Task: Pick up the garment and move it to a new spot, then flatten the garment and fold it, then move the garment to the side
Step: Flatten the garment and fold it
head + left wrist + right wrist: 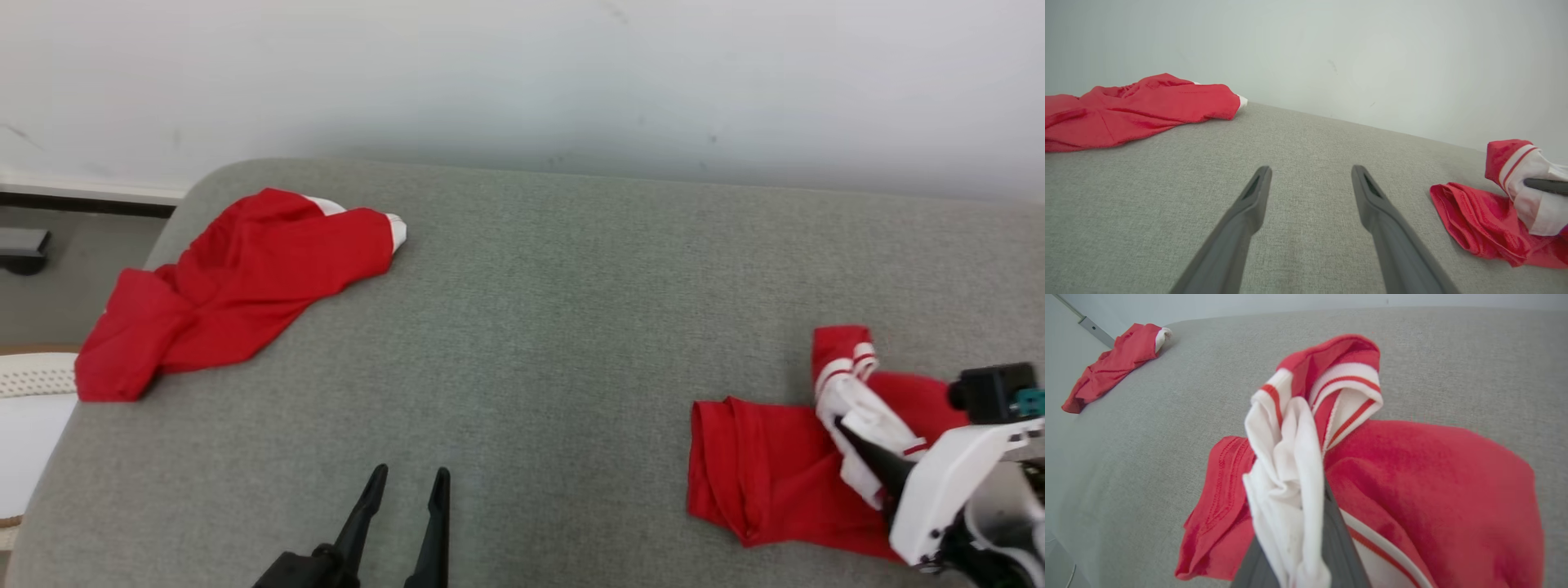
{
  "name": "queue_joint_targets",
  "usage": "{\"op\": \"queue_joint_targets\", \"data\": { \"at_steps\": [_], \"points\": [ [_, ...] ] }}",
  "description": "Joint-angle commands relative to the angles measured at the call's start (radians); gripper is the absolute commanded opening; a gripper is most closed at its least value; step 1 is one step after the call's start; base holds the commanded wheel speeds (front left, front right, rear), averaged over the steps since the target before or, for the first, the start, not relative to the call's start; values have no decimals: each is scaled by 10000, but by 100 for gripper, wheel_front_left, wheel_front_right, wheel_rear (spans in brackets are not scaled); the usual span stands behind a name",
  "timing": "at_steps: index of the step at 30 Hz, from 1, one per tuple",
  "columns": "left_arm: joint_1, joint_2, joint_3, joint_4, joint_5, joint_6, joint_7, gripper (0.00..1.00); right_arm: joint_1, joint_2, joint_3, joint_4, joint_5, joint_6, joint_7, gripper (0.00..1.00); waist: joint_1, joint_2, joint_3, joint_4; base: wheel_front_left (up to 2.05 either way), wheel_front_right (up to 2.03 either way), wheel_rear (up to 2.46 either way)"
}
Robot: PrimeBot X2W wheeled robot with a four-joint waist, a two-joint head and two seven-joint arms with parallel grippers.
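A crumpled red garment (759,474) with a white, red-striped band lies at the right of the grey padded table (531,327). My right gripper (845,429) is shut on the bunched white band and holds it up off the red cloth. In the right wrist view the garment (1433,477) spreads under my right gripper (1327,506), whose fingers are mostly wrapped in white fabric. My left gripper (411,474) is open near the table's front edge with nothing in it. In the left wrist view my left gripper (1310,169) points across bare cloth, with the garment (1478,220) off to its right.
A second red garment (237,286) lies crumpled at the table's far left corner, partly over the edge. A pale wall (571,73) runs behind the table. A white perforated basket (33,384) and floor sit beyond the left edge.
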Motion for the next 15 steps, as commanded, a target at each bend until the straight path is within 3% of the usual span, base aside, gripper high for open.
{"op": "queue_joint_targets", "data": {
  "at_steps": [1, 6, 13, 14, 15],
  "points": [
    [108, 30, -33, 19, -78, 38, -5, 100, 96, 351, 32, 145, -278, -22, -14, 0, 0, 0, -27, 129, 0, 0, 0],
    [178, 30, -43, 55, -171, 90, -5, 100, 156, 1221, 66, 465, -969, -22, -59, 0, 0, 0, -82, 264, 0, 0, 0],
    [234, 30, -96, 100, -218, 111, -5, 100, 280, 1964, -101, 681, -1539, -22, 31, 0, 0, 0, -169, 301, 0, 0, 0],
    [243, 30, -86, 98, -215, 114, -5, 100, 311, 2039, -135, 674, -1576, -22, 29, 23, 0, 0, -182, 292, 0, 0, 0],
    [243, 30, -86, 98, -215, 114, -5, 100, 311, 2039, -135, 674, -1576, -22, 29, 23, 0, 0, -182, 292, 0, 0, 0]
  ]
}}
